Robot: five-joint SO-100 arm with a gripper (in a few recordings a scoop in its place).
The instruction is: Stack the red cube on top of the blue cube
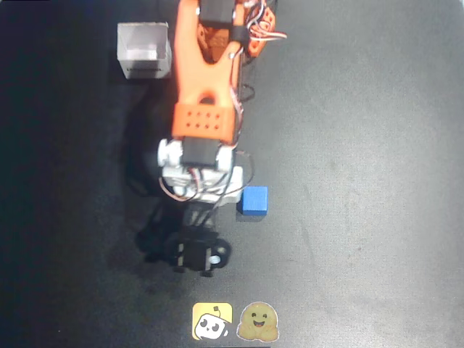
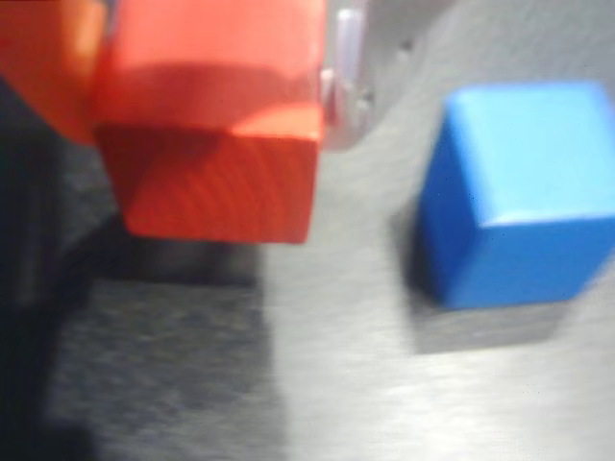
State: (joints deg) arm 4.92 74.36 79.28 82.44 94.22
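Overhead: orange arm point(image 1: 206, 80) reaching down the dark table point(image 1: 362, 145), pale box point(image 1: 143, 49) to its left, blue cube point(image 1: 254, 200) just right of the wrist, two stickers point(image 1: 235, 322) at the near edge; wrist view: gripper point(image 2: 207, 125) clamped on red cube point(image 2: 216, 182), held off the table, apart from and left of blue cube.
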